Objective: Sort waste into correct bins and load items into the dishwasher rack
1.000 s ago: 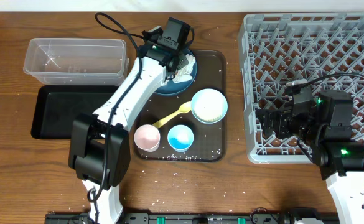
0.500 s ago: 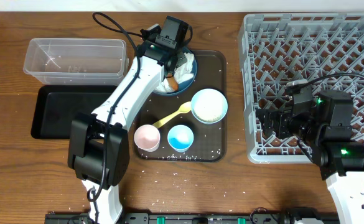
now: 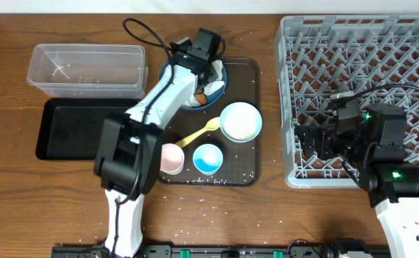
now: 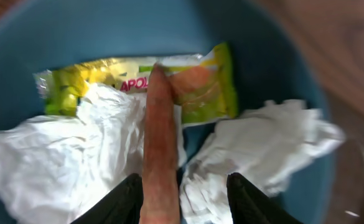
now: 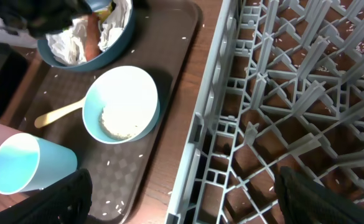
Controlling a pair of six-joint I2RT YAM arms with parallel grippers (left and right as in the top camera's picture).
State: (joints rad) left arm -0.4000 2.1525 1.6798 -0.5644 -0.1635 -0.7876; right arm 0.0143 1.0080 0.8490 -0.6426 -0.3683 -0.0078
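Waste sorting is the step in hand, and the left claw (image 4: 185,185) is down low inside the dish (image 4: 107,31), fingers spread fairly wide with nothing gripped. The sausage (image 4: 160,137) runs lengthwise between them, close to one finger and clear of the other. It lies on top of the wrapper (image 4: 210,93), with tissues (image 4: 76,149) bunched on either side. So the sausage looks like the first pick. The call now is to settle a touch lower, centre the claw across it and close gently, since it's round and could roll or slip, and a tissue could come up with it. Then lift clear of the rim and carry it left to the bins: the tub (image 3: 87,90) sits at the back, the black tray (image 3: 66,132) just in front of it, both without waste as far as the overhead shows. Which bin takes food I can't tell from here. Over on the other side, the right claw (image 5: 191,202) hangs wide apart and holds nothing, beside the near-left edge of the rack (image 3: 359,50), which has no dishes in it yet. Waiting on the serving tray (image 3: 251,72): the bowl (image 3: 241,121) with rice (image 5: 119,127) in it, the spoon (image 3: 198,134), the pink cup (image 3: 172,159) partly under the left arm, and the blue cup (image 3: 207,158). Loose grains dot the tabletop (image 3: 281,222) too. Early days, I'd say: nothing binned, nothing racked.
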